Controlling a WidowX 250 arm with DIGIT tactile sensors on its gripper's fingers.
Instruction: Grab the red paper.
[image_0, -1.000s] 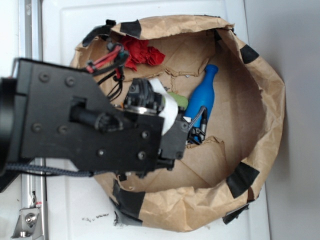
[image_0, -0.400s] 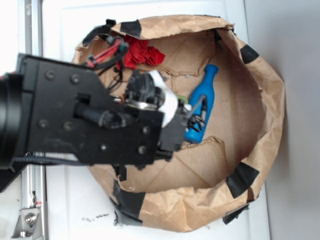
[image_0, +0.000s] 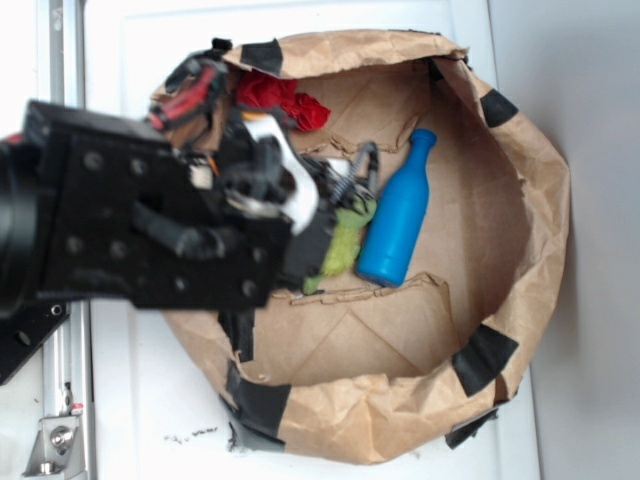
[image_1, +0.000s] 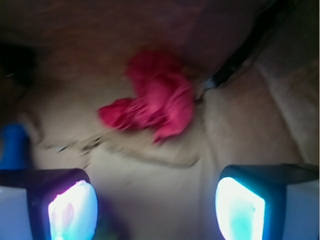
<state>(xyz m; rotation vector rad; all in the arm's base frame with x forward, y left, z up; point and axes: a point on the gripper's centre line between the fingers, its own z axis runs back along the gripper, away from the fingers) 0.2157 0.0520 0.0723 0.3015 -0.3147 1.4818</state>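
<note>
You are facing the red paper (image_1: 155, 107), lying against the paper bag's (image_0: 520, 160) far wall; your gripper (image_1: 157, 205) is hanging spread wide. Likely light and crushable, so be pinching its bulky middle.

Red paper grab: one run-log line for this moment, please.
gripper open, empty | red paper ahead, untouched, on bag floor | blue bottle beside green toy | phase: approach
</note>
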